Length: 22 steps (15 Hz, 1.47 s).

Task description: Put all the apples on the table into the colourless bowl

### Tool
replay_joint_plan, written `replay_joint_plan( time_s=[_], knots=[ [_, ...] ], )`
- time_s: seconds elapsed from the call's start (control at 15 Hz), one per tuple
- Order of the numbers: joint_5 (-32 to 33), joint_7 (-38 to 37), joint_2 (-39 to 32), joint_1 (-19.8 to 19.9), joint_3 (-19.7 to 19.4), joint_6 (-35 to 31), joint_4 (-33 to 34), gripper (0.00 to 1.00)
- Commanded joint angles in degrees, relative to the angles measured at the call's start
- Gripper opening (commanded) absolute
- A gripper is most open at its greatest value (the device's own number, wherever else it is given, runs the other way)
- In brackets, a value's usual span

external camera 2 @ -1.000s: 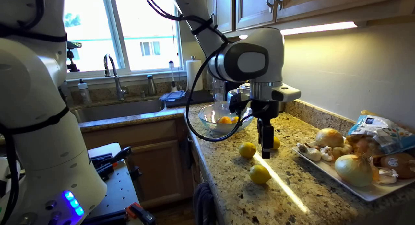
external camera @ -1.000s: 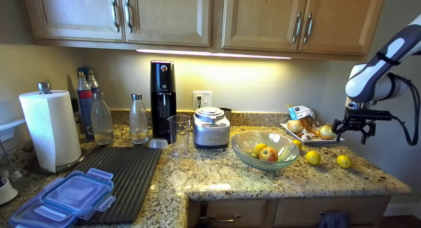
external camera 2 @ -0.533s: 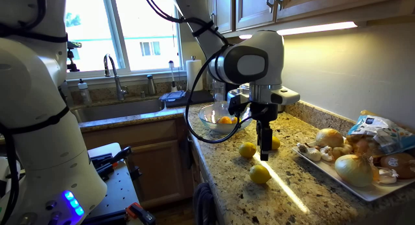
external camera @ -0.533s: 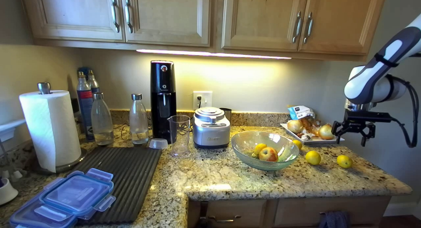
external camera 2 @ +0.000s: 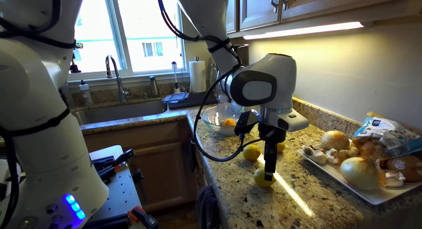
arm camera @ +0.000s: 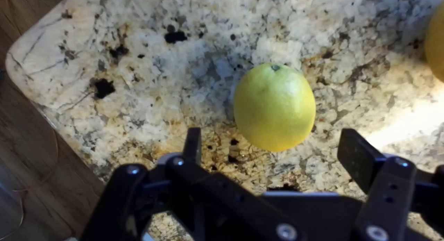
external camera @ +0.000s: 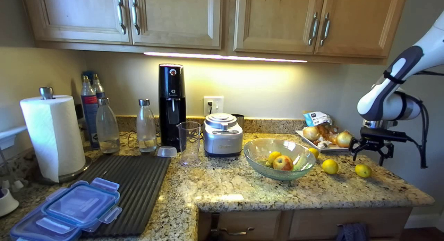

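The gripper [external camera: 367, 161] hangs pointing down over the right end of the table [external camera: 222, 185], a speckled granite countertop, its fingers [arm camera: 357, 157] spread wide apart with nothing held between them. In the wrist view a yellow-green lemon [arm camera: 274, 107] lies on the stone just past the fingertips, lined up with the gap and apart from both; in an exterior view the gripper covers part of this fruit. A second yellow lemon [external camera: 330, 167] lies to its left, and a third yellow lemon [external camera: 313, 152] farther left and farther back, seen past the right rim of the colourless bowl [external camera: 255, 164]. The bowl holds a red-and-yellow apple [external camera: 283, 163] on its near side and a yellow fruit [external camera: 274, 156] behind that. At the far right, near the wall, a white plate [external camera 2: 333, 172] bears onions [external camera 2: 360, 173] and garlic [external camera 2: 319, 157], with a printed bag [external camera 2: 382, 135] at its back. Left of the bowl stand a silver appliance [external camera: 223, 140], a clear beaker [external camera: 189, 143] and a tall black machine [external camera: 172, 102]. Farther left lies a dark ribbed mat [external camera: 138, 199], blue-edged lids [external camera: 81, 202] across its near left side.
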<state>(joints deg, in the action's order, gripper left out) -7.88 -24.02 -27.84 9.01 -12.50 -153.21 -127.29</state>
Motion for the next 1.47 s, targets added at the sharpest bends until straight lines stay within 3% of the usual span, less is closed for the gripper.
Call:
replay_joint_plan(
  time_s=[0.0,0.33,1.27,1.4],
  knots=[
    [-4.4,3.7,-2.4,2.6,1.5,-2.6,1.4,1.00],
    [-7.2,6.1,-4.4,3.9,2.1,-1.0,2.8,1.00],
    [-6.7,7.9,-4.8,3.4,2.5,-0.5,1.3,1.00],
    [-6.5,7.8,-4.7,3.1,2.3,0.1,1.0,0.95]
  ],
)
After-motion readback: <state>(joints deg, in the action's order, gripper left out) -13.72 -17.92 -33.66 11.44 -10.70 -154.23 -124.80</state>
